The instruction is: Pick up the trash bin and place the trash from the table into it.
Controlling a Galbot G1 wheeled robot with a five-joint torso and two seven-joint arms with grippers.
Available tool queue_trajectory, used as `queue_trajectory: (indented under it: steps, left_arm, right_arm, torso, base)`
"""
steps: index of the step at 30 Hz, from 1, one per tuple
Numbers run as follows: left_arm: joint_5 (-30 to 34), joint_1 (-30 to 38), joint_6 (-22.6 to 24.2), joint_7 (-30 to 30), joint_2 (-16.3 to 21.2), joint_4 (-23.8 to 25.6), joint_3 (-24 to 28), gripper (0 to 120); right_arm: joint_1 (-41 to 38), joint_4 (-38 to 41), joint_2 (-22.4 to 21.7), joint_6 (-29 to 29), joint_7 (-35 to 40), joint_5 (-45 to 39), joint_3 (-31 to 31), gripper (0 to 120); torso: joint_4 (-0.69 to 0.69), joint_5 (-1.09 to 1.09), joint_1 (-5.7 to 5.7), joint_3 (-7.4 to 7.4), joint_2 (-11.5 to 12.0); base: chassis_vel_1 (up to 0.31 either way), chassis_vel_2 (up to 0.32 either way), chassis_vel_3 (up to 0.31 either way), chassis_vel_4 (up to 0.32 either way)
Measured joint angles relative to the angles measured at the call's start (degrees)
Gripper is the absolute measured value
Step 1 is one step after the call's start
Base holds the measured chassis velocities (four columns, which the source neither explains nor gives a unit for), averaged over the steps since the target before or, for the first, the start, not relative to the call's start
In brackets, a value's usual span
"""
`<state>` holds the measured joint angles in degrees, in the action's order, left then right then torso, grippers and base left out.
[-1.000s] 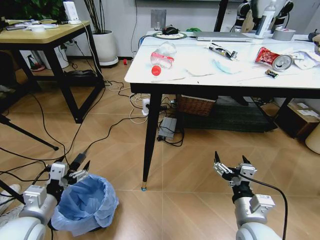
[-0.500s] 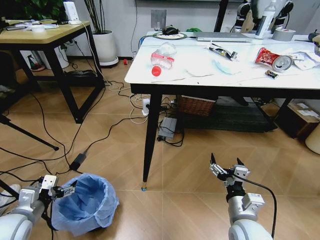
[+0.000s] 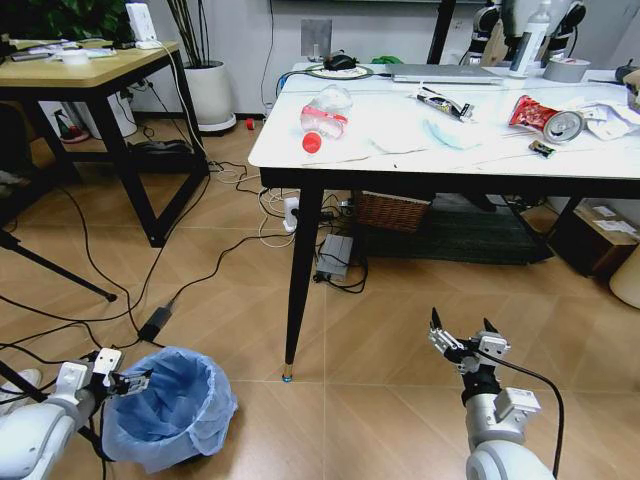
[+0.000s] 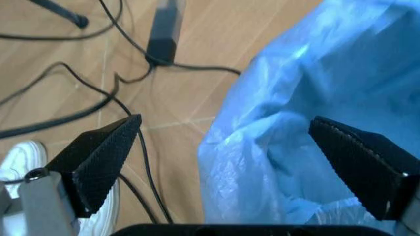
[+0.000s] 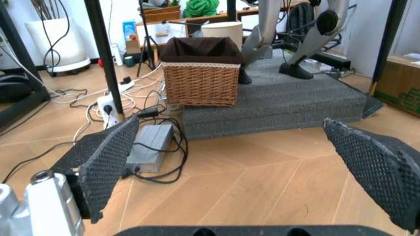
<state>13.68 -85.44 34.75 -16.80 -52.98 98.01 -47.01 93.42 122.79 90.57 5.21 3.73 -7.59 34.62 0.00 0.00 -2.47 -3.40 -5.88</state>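
The trash bin (image 3: 170, 405) is seen standing on the floor at the near left, beside the table's near-left leg (image 3: 298, 290), its crinkly blue bag spilling over the rim. The left gripper (image 3: 128, 383) is held low at the bin's left edge with its jaws spread, released and holding nothing; in the left wrist view one pad is placed over bare floor and the other over the bag (image 4: 328, 98), so the rim appears to be straddled for a pinch on the lip. That placement is judged sensible: a thin rim is best taken from both sides.

The right gripper (image 3: 465, 343) is carried open and empty over the floor at the near right, well apart from the bin, with the wicker basket (image 5: 200, 73) under the table faced in its wrist view.

Up on the table (image 3: 340, 158), the trash is left waiting: a crushed bottle (image 3: 325, 112) near the left edge, a crushed red can (image 3: 563, 124) farther right.

Room is limited on the left: cables (image 3: 150, 290) and a power brick (image 3: 155, 322) lie just beyond the bin. Open floor is offered between bin and right arm.
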Motion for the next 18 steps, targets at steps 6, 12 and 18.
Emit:
queue_trajectory:
  steps: [6,12,18]
  left_arm:
    - [1.1,1.7,0.6,-0.6,0.2,-2.6,2.0,100]
    - [0.7,2.8,1.4,-0.6,-0.3,-4.4,3.8,100]
    - [-0.4,4.0,1.4,-1.4,-1.3,-5.9,5.4,100]
  right_arm:
    - [-0.3,-0.8,0.3,-0.3,0.0,0.1,-0.1,100]
    - [-0.2,-1.1,0.7,-0.5,0.0,0.7,-0.5,100]
    - [0.1,-1.1,0.7,-0.5,0.0,0.9,-0.4,100]
  torso:
    - [0.0,-0.01,0.0,-0.02,0.0]
    - [0.01,0.0,0.0,-0.03,0.0]
    - [0.0,0.0,-0.01,-0.04,0.0]
  base:
    - [0.0,0.0,0.0,0.0]
    - [0.0,0.0,0.0,0.0]
    - [0.0,0.0,0.0,0.0]
